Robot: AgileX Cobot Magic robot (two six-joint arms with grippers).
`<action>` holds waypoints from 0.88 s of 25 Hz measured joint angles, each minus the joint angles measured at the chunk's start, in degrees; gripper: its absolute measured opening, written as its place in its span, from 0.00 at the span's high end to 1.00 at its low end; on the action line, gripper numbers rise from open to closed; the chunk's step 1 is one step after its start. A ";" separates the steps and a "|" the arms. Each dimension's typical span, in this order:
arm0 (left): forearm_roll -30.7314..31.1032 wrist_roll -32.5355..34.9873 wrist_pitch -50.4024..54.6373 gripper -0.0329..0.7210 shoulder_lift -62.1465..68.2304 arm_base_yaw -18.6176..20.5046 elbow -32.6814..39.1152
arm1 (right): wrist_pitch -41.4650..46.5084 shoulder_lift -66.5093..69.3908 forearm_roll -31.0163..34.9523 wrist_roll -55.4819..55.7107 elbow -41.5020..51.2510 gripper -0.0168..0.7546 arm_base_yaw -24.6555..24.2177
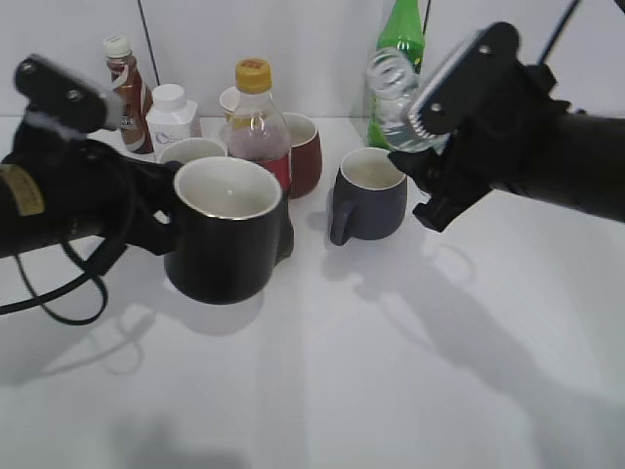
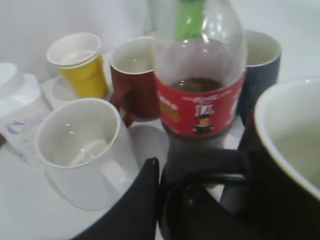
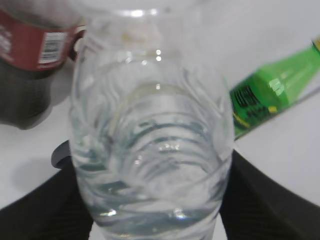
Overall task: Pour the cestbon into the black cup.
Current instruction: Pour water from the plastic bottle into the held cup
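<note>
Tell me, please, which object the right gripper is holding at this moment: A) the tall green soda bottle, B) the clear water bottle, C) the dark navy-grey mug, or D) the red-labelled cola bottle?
B: the right gripper is clamped around the clear ribbed cestbon, lifted and tilted above the table, while the left gripper holds the black cup.

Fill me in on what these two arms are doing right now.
The left gripper holds the black cup by its handle, lifted off the white table. The right gripper is clamped on the cestbon, a clear water bottle raised and tilted toward the cup. The bottle's mouth is not yet over the cup, and no water is pouring.
</note>
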 joint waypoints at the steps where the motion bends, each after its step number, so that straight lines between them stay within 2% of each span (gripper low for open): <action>1: -0.62 0.00 1.94 0.89 0.00 -0.84 -0.88 | 1.19 0.00 0.11 -1.70 -0.82 0.33 0.40; 5: -1.65 0.00 4.67 0.89 0.00 -3.21 -2.87 | 4.53 0.00 0.41 -8.19 -3.71 0.33 1.42; 13: -2.98 0.00 7.69 0.89 0.00 -6.43 -6.05 | 5.48 0.00 0.35 -18.90 -4.64 0.33 3.37; 22: -3.20 -0.08 11.43 0.89 1.66 -9.50 -9.52 | 5.46 0.00 0.23 -29.26 -4.69 0.33 3.37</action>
